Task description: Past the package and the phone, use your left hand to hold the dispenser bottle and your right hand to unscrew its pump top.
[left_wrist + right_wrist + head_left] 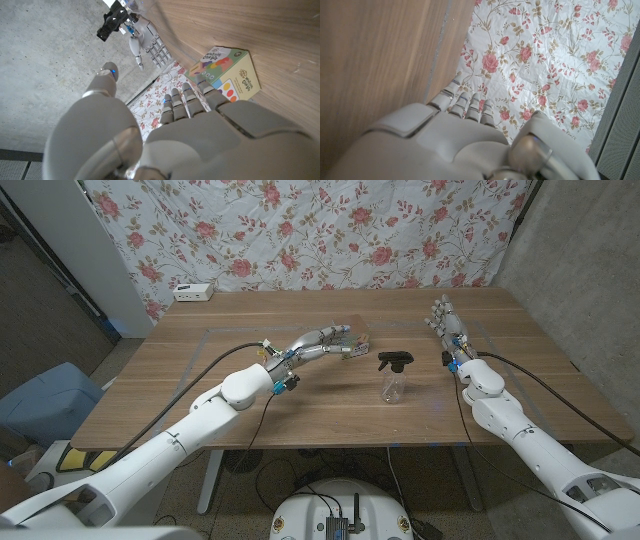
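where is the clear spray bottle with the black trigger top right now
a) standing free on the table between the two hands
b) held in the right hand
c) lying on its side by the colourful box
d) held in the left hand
a: the clear spray bottle with the black trigger top stands upright on the wooden table, with the left hand and the right hand both apart from it.
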